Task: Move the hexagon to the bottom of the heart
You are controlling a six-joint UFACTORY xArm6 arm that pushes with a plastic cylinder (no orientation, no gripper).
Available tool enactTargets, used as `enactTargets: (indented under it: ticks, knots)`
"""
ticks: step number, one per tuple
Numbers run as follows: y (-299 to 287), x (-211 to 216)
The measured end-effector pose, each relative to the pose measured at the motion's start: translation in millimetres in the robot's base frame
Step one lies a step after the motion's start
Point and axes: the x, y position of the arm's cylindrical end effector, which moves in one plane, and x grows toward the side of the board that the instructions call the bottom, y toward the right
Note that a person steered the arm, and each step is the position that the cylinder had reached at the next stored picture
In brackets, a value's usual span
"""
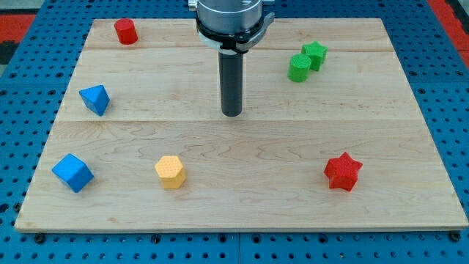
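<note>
A yellow block [170,171], which looks like a hexagon, lies at the view's lower left of centre. I cannot clearly make out a heart shape. A smooth green cylinder [299,67] touches a green star [315,54] at the view's upper right. A small red block [126,31] sits at the upper left; its shape is unclear. My tip [231,114] rests on the wooden board [234,213] near the centre. It touches no block and is up and to the right of the yellow block.
A blue triangle-like block [94,99] lies at the left and a blue cube [72,173] at the lower left. A red star [343,171] lies at the lower right. The board lies on a blue perforated table.
</note>
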Motion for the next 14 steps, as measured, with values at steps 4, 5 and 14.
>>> enactTargets:
  ticks: [4, 5, 14]
  knots:
    - [-21.4, 145.9]
    - [-84.2, 157.3]
    - [-67.7, -122.1]
